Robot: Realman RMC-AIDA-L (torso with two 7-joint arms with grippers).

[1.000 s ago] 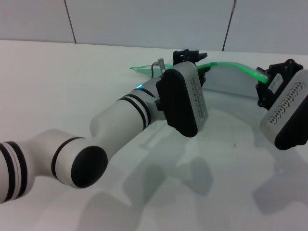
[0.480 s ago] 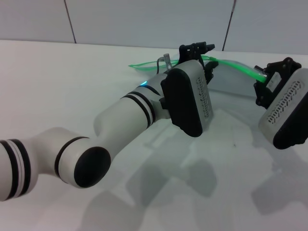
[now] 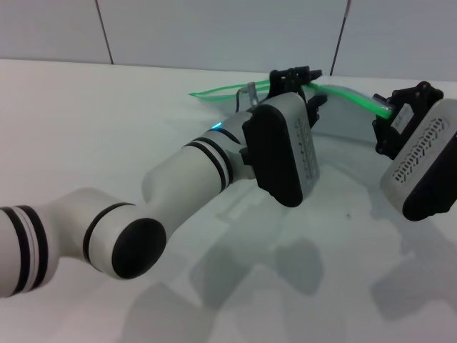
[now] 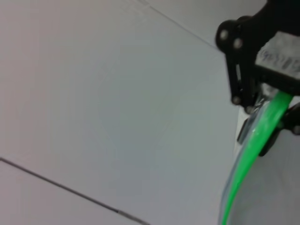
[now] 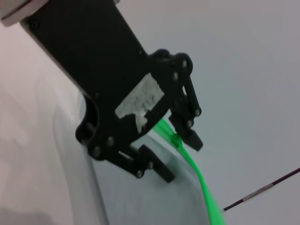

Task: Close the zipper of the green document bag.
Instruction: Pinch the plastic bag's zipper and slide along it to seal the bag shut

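Bag (image 3: 343, 118) is being held lifted off the white table (image 3: 107, 121) at the far side, its translucent sheet hanging between the two grippers and its green zipper (image 3: 350, 98) running along the upper edge. The left gripper (image 3: 303, 78) is being kept at the zipper near the middle of the bag's length, in front of the grey wall (image 3: 214, 32), with the white-and-black left arm (image 3: 193, 179) reaching in from the near left. In the right wrist view that same left gripper (image 5: 180, 140) is seen with its black fingers (image 5: 192, 138) standing on either side of the zipper (image 5: 197, 180), the small green slider (image 5: 176, 139) sitting against one fingertip; whether the strip is being squeezed cannot be told for sure, though the fingers are well apart about it. The right gripper (image 3: 385, 121) is being held at the right end of the bag, where the zipper's bright end is being clamped between its black fingers. In the left wrist view the right gripper (image 4: 269, 101) is shown closed on the zipper (image 4: 253, 145), the strip curving away from it with the clear bag (image 4: 276, 187) beside. The far left end of the zipper is trailing out past the left arm, just above the table.
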